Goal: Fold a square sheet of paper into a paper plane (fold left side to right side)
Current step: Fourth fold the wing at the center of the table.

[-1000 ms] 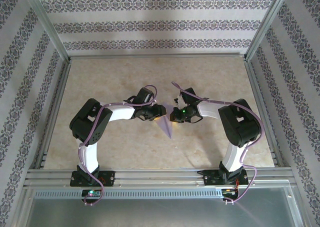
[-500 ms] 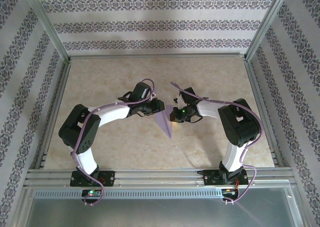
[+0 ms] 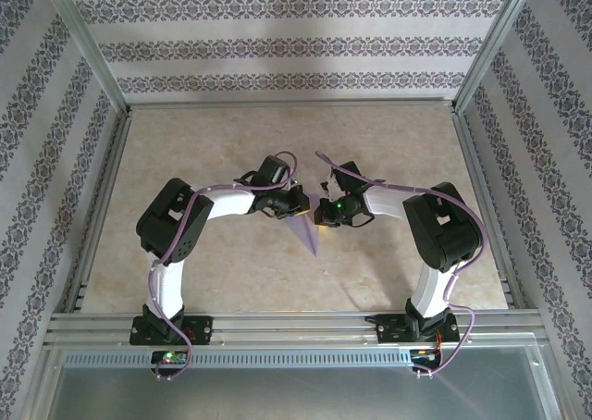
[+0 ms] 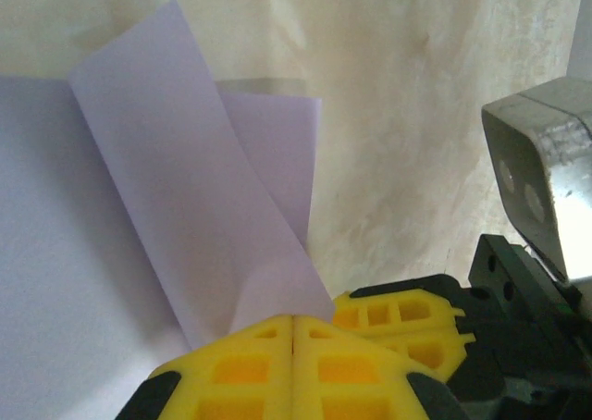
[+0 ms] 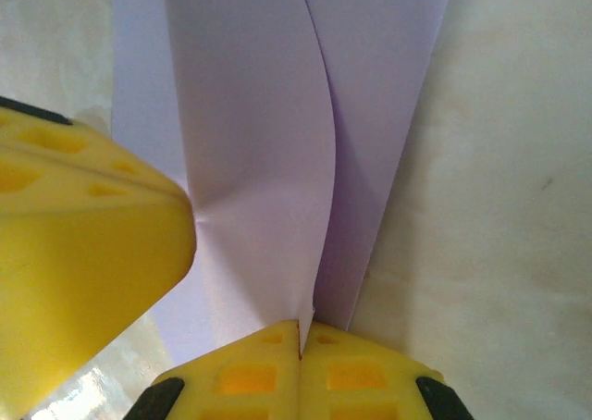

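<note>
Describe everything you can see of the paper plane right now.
The paper plane is thin, plain lavender paper, part-folded into a narrow dart whose point aims toward the arm bases. It lies on the beige table between the two arms. Long flaps lift off the layers below, one bowed along its edge. The left fingers are closed on one flap's end, and the right fingers pinch a flap edge at their seam.

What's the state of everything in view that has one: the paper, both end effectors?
paper plane: partly folded, narrow and pointed, flaps raised rather than creased flat.
left end effector: shut, apparently pinching the end of a raised flap.
right end effector: shut on the edge of a flap.
</note>
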